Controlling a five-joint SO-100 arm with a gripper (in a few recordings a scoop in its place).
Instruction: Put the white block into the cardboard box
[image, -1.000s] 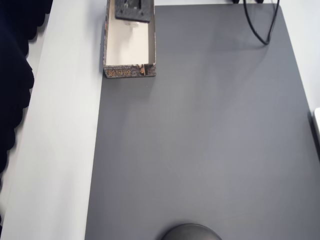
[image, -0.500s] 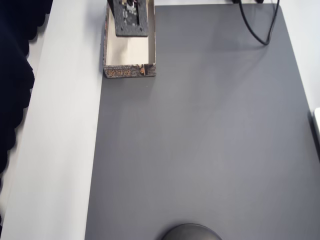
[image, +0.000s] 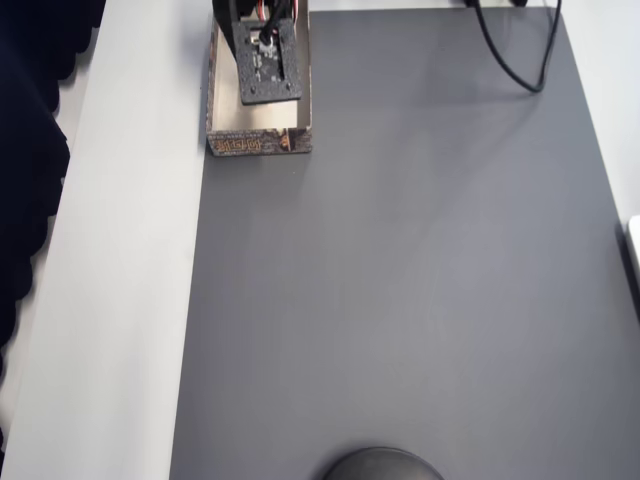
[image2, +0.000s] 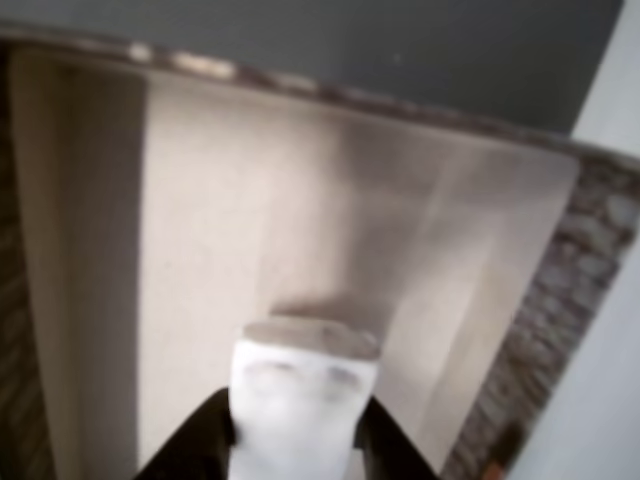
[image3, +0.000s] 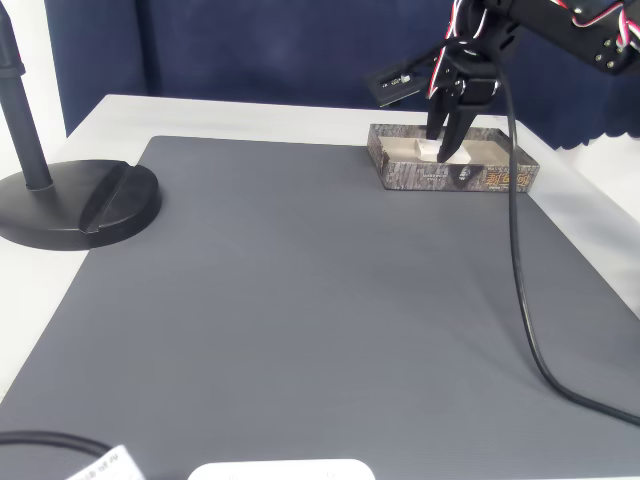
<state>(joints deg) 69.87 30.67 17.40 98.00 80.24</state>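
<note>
At the upper right of the fixed view, the black two-finger gripper (image3: 447, 140) clasps the small white rounded block (image2: 300, 400) just above the long shallow cardboard box's (image3: 500, 180) cream floor. Best to lower gently, keep clear of the walls, then open.

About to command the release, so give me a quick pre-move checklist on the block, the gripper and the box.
1. white block held between the fingers: ok.
2. gripper inside the outline of the cardboard box: ok.
3. Block over the box's cream floor, away from the walls, wrist view: ok.
4. Block touching the floor: cannot tell.
5. Floor bare under the block: ok.
6. black cable hanging off the arm clear of the box: ok.
</note>
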